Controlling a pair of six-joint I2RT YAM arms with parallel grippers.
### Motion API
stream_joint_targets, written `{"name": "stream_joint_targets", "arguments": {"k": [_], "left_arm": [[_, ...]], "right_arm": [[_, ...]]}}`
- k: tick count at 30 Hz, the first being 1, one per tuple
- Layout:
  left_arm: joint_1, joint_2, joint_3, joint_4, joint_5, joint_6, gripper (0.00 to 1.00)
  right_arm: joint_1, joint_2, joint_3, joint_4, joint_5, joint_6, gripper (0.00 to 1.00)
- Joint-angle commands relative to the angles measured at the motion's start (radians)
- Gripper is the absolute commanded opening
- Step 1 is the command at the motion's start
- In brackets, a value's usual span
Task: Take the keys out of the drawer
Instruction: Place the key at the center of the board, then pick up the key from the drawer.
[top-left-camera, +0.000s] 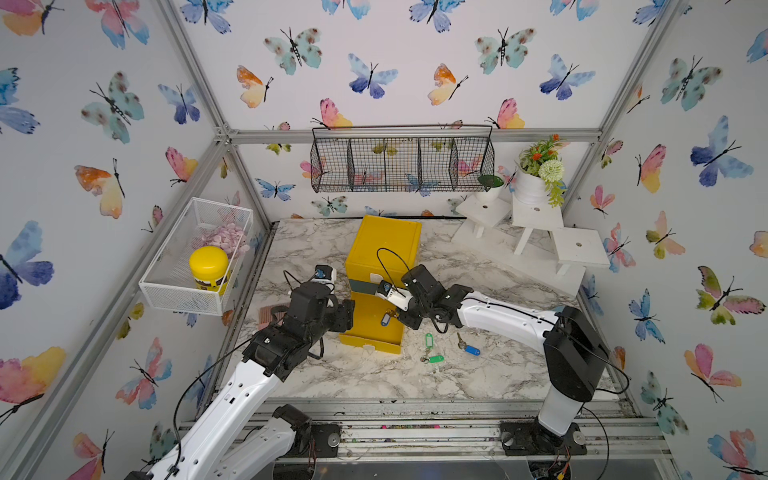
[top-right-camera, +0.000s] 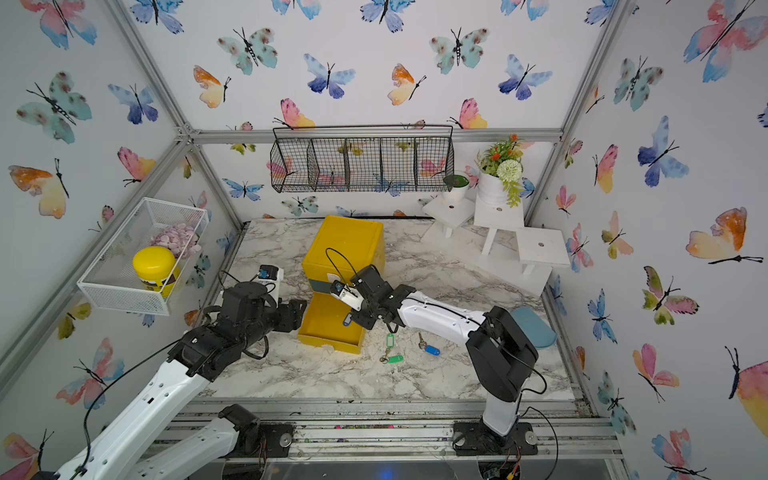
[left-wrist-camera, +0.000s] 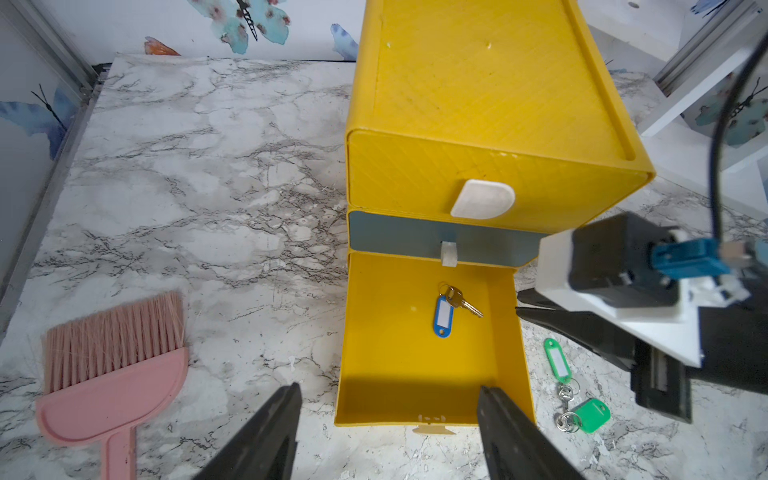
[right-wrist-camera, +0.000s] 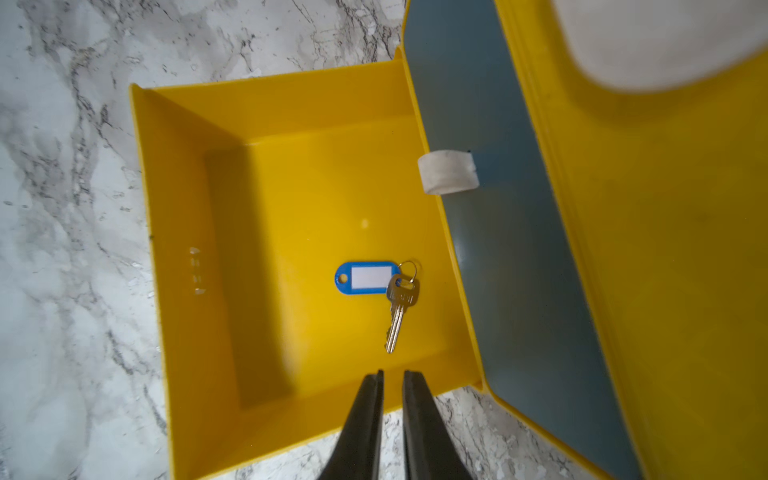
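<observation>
Right claw (right-wrist-camera: 392, 375) is hovering at the right wall of the open drawer (right-wrist-camera: 174, 208). Its tips are almost pressed together with only a slit showing, and it is pinching nothing. Just past the tips, the blue-tagged keys (right-wrist-camera: 374, 286) are lying flat on the drawer floor, in its far-right part. The blade is pointing at the claw and the tag is lying towards the near end. Left claw (left-wrist-camera: 390, 397) is sitting spread wide and empty at the left of the drawer, towards its near end.

Further out, the green-tagged keys (top-left-camera: 435, 358) and a second blue-tagged bunch (top-left-camera: 472, 350) are lying on the tabletop (top-left-camera: 374, 382) just right of the drawer, so those are looking done. The yellow cabinet (top-left-camera: 384, 241) is standing behind with its upper drawers shut. Pink brush (left-wrist-camera: 112, 374) is lying out left, not in play.

We are reading this as the last pick: one bunch inside, right claw lining up on it. Next move, as we are judging it:
- The claw is needing to spread enough to take the tag or the key head.
- It is then needing to drop to the floor without catching the wall.
- We are favouring the tag, since it is looking thicker than the flat blade.
- After that it is lifting clear of the wall and setting down right, beside the others.
</observation>
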Motion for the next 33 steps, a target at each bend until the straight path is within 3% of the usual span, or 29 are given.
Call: {"name": "stream_joint_targets", "arguments": {"k": [1,14,33], "left_arm": [[0.007,-0.018,0.021,-0.017,-0.055,-0.02,0.73],[0.007,-0.06,0.048,-0.05,-0.099,0.003,0.73],[0.007,-0.067,0.044,-0.05,-0.09,0.036,0.73]], "right_arm": [[0.0,0.053,0.052,0.005,0.052,-0.046,0.17],[0.002,0.201,0.159,-0.011,0.142,-0.046,0.17],[0.052,0.279,0.167,-0.006,0.115,-0.089,0.2]]}}
